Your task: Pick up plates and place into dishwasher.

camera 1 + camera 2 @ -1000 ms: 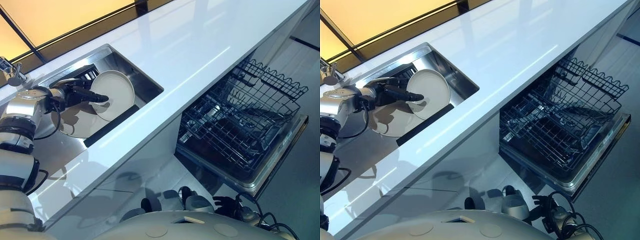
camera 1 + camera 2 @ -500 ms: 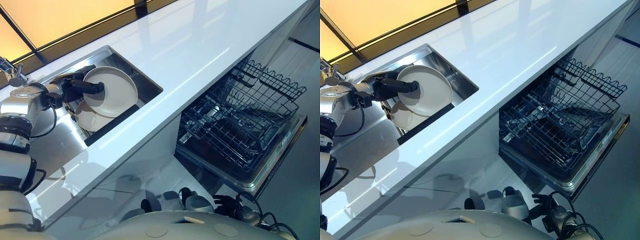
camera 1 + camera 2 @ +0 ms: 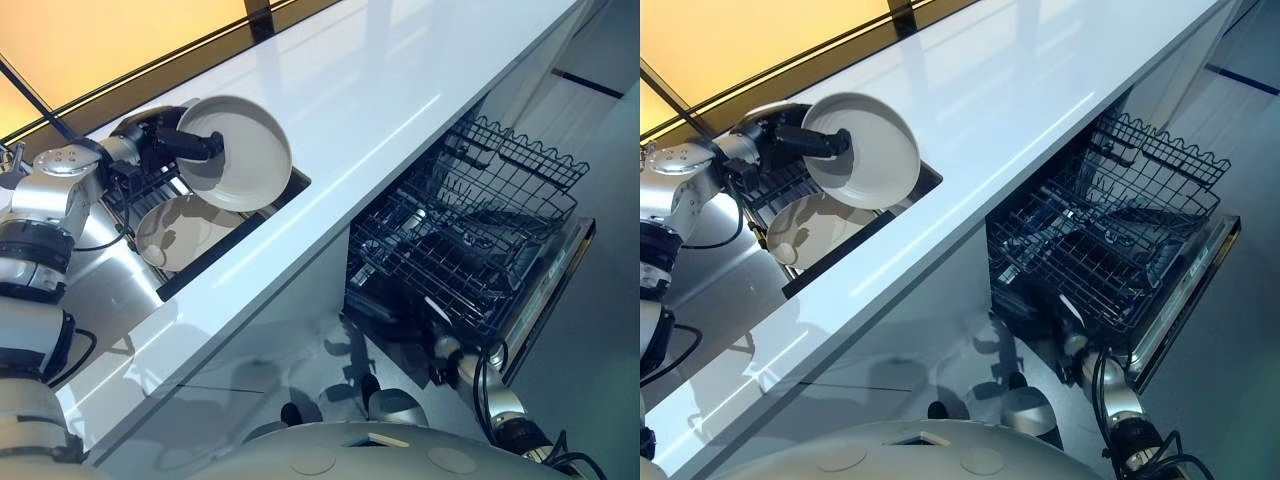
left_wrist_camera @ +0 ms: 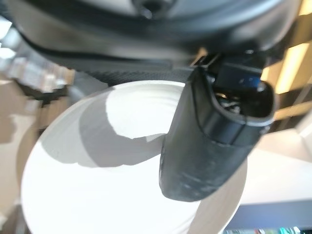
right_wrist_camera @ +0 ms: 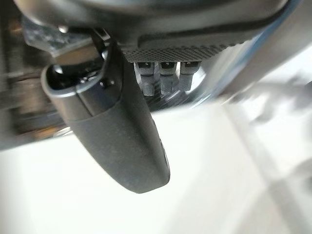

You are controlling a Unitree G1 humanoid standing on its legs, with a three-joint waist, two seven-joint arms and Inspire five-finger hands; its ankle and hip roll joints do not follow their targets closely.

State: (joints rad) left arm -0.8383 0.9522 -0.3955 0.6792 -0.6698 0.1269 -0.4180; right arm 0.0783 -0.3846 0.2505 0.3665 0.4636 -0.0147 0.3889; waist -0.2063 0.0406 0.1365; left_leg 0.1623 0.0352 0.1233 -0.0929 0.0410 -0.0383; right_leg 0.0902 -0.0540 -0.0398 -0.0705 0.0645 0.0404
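Observation:
My left hand (image 3: 165, 145) is shut on a round white plate (image 3: 245, 160), held tilted in the air above the sink (image 3: 232, 243). In the left wrist view its thumb (image 4: 214, 141) lies across the plate's face (image 4: 97, 185). A second white plate (image 3: 180, 230) lies in the sink below. The open dishwasher has its dark wire rack (image 3: 470, 240) pulled out at the right, under the counter. My right hand (image 3: 447, 350) hangs low beside the rack's front corner, and its thumb (image 5: 122, 136) appears in the right wrist view.
A long glossy white countertop (image 3: 380, 90) runs from the sink to the far right, above the dishwasher. The lowered dishwasher door (image 3: 550, 290) juts out toward the floor. A dark drying grid (image 3: 150, 190) sits in the sink behind the plates.
My left hand has lifted the plate up out of the sink, above the counter's level. The right arm has risen toward the dishwasher rack. The camera has shifted a little.

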